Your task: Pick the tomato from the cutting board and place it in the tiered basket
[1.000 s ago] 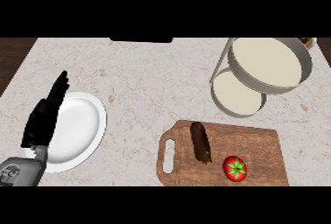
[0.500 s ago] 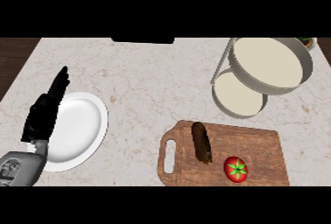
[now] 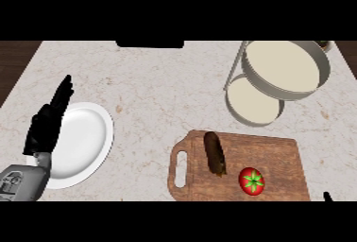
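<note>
Head view: the left hand [image 3: 47, 124] rests, fingers straight, over a white plate [image 3: 78, 140]. Far to its right, the tomato [image 3: 252, 180] lies untouched on the cutting board [image 3: 279, 151]. A dark tip at the lower edge is perhaps the right hand [image 3: 327, 196]; its fingers cannot be judged. Reaching comes next, the tiered basket [image 3: 307, 90] beyond.

Illumination is even and moderately bright across the counter [image 3: 160, 85], with no glare or hot spots. Shadows are soft and short. The left hand [image 3: 47, 124] rests with straight fingers at the view's left; directly right of it the white plate [image 3: 87, 142] reads as the brightest surface, evenly lit. Farther right of the hand, the tomato [image 3: 252, 180] carries a small soft highlight, and the tiered basket [image 3: 279, 80] shows shading along its inner walls. The counter's far corners darken where wood shows.
</note>
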`<state>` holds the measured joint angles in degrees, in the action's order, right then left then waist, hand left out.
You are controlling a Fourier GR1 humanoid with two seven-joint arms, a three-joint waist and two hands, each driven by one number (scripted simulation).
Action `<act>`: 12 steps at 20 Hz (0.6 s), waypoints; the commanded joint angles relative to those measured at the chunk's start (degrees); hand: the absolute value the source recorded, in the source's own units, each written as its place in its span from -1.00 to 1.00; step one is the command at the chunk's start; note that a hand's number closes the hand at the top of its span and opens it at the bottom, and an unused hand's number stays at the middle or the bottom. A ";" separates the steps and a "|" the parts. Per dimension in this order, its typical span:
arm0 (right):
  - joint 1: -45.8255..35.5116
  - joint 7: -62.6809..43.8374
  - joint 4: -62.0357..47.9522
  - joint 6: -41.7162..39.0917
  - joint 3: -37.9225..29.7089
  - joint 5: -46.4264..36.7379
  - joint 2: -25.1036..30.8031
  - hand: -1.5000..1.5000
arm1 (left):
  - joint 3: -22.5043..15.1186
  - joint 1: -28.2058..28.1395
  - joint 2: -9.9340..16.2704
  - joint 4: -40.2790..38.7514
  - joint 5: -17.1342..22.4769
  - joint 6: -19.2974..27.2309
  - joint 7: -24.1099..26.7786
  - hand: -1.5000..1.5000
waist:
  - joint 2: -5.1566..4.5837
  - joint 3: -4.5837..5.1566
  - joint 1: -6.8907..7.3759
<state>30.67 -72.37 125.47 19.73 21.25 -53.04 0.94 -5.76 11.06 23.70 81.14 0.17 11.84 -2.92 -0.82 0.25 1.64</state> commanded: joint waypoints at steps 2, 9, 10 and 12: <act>-4.43 -12.90 -2.29 -6.45 -0.39 -3.57 -0.90 -1.00 | 0.98 -1.93 -0.17 0.01 -0.01 0.33 1.94 0.00 | 0.10 -0.01 0.17; -7.91 -12.88 -4.80 -9.23 -2.31 -4.75 -0.93 -1.00 | 0.03 -2.42 0.26 3.10 -1.19 -0.07 0.01 0.00 | 0.32 -0.09 0.00; -7.36 -12.88 -6.27 -8.49 -2.05 -4.56 -0.93 -1.00 | -0.30 -2.52 -0.76 2.65 -1.07 0.22 -0.03 0.00 | 0.28 -0.09 -0.31; -6.97 -12.87 -5.56 -9.09 -0.35 -4.31 -0.93 -1.00 | 1.36 -1.81 -0.03 0.91 -0.64 0.11 0.56 0.00 | 0.22 -0.03 -0.76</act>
<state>25.74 -71.84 119.71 13.23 19.74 -57.26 0.05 -5.32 9.41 23.30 82.24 -0.56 11.97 -2.56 -0.63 0.21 1.21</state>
